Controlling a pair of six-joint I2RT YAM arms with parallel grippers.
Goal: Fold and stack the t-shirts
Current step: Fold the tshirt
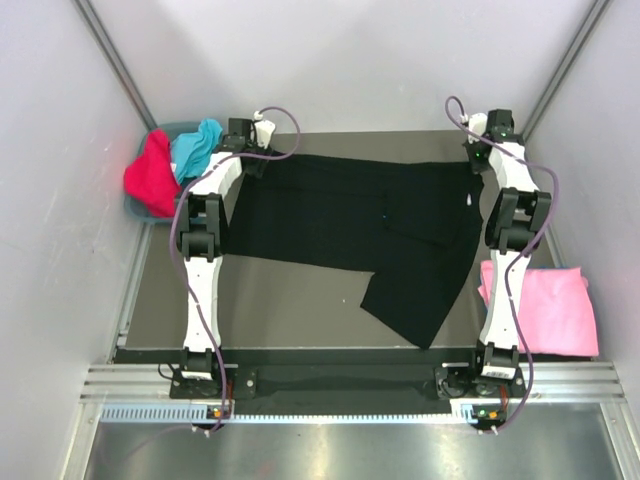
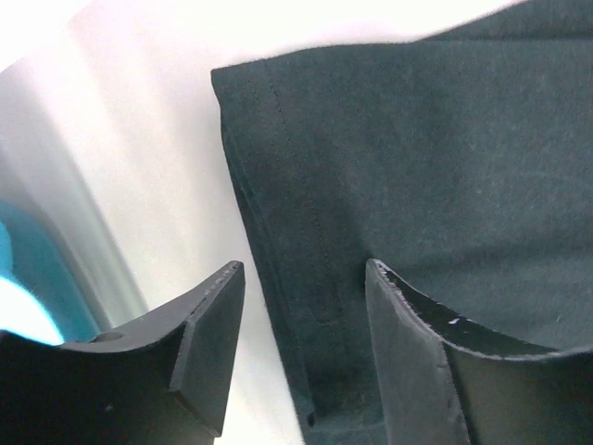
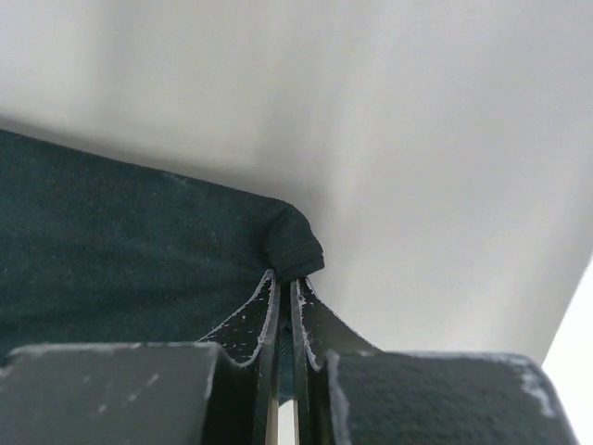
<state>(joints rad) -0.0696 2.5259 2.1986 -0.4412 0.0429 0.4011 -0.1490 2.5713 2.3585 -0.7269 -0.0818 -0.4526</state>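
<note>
At the far left, a red tee (image 1: pixel 150 172) and a turquoise tee (image 1: pixel 197 145) sit heaped in a bin (image 1: pixel 133 208). The left arm (image 1: pixel 200 265) stretches from the near edge to the far side of the counter (image 1: pixel 290 305), bent at the elbow. The left gripper (image 2: pixel 301 315) points down with its fingers spread apart. The far left corner of the black tee (image 1: pixel 350 215) lies under it, and the sewn edge runs up between the two fingers. I cannot tell if the fingers touch the cloth. The black tee lies flat across the counter between the two arms, with one part reaching toward the near edge. The right arm (image 1: pixel 505 260) stretches the same way to the far right corner. The right gripper (image 3: pixel 285 287) has its fingers pressed together, pinching a small bunched bit of the black tee's corner. A pink tee (image 1: pixel 540 305) lies flat at the near right, just beside the right arm.
</note>
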